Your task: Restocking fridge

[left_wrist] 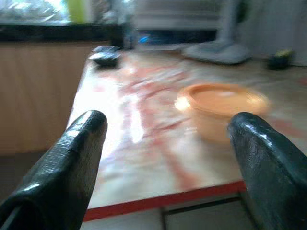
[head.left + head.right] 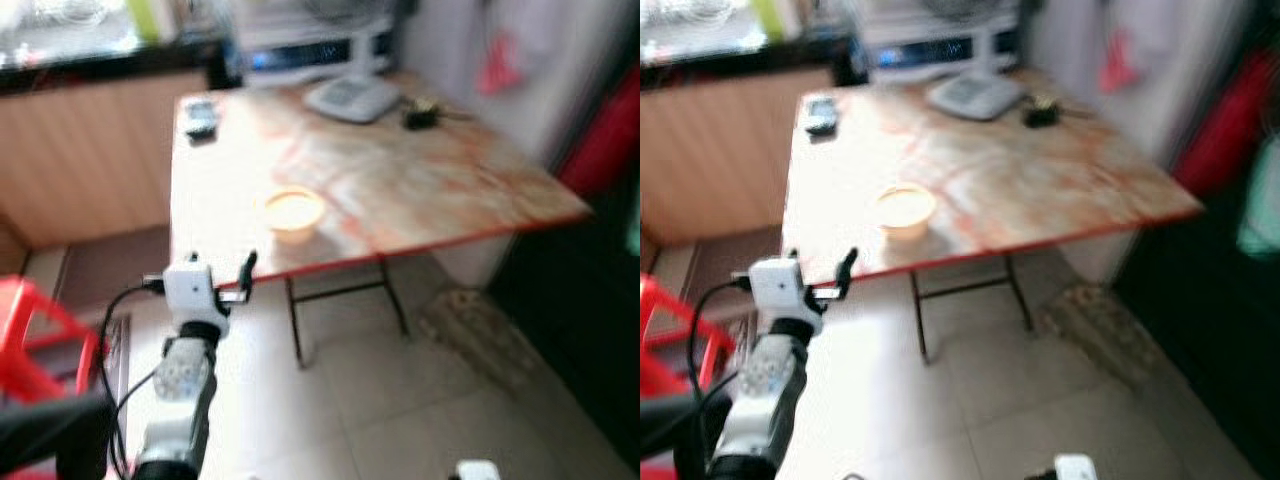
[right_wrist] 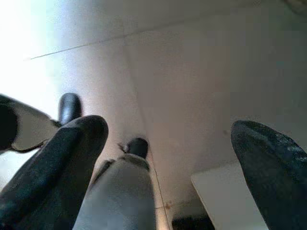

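Bowl (image 2: 294,212) on table (image 2: 420,180), left hand (image 1: 168,158) spread before it, writing unreadable

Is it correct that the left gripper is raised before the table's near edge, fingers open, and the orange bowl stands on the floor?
Not quite. The orange bowl stands on the table, as the left eye view shows. The left gripper is open.

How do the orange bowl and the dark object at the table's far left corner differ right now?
The orange bowl is round, pale orange and stands near the table's front edge; the dark object is flat, dark and lies at the far left corner. The bowl sits just ahead of the left gripper, whose fingers are open; the dark object is well beyond it. Both rest on the table, untouched.
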### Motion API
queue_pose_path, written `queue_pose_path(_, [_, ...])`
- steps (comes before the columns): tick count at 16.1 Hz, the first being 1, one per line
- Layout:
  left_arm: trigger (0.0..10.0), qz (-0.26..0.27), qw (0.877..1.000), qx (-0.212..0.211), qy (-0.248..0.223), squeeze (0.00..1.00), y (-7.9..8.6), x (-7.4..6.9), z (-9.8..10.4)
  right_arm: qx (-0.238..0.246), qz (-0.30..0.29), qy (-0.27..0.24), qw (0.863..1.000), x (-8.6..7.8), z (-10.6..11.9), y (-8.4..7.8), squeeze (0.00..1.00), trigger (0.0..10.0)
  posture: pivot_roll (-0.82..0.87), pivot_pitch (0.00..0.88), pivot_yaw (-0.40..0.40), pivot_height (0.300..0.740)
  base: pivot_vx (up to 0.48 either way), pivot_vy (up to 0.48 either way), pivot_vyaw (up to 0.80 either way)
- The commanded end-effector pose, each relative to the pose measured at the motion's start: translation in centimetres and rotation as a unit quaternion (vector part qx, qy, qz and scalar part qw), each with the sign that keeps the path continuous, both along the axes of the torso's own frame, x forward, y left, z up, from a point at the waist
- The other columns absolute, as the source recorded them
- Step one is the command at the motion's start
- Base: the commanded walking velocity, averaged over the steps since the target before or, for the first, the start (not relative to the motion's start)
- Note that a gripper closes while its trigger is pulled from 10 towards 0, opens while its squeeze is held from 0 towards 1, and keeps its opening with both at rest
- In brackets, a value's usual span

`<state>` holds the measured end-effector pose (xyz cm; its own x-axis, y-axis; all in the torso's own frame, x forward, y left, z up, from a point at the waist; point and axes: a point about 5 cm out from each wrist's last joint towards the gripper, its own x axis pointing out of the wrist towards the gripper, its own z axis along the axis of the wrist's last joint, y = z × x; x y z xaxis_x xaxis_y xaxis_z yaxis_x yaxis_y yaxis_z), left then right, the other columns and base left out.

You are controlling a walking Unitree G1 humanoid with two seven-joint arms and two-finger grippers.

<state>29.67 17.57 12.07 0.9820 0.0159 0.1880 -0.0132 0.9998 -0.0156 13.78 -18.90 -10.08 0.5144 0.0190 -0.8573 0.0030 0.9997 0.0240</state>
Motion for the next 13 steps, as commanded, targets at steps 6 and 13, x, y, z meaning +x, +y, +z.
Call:
queue_pose_path(6, [10.0,-0.004,1.000,-0.006,0.001,0.00,-0.1,-0.1,0.3,-0.002,0.008,-0.003,1.000,0.0,0.0,0.1,0.00,10.0,0.09,0.000,0.015,0.740,0.357,0.000,0.00])
queue_pose_path(13, [10.0,-0.058,0.998,-0.005,0.002,0.00,-1.9,0.4,1.1,0.005,0.004,0.000,1.000,-0.1,-0.1,0.3,0.00,10.0,0.09,0.006,0.019,0.740,0.151,0.000,0.23])
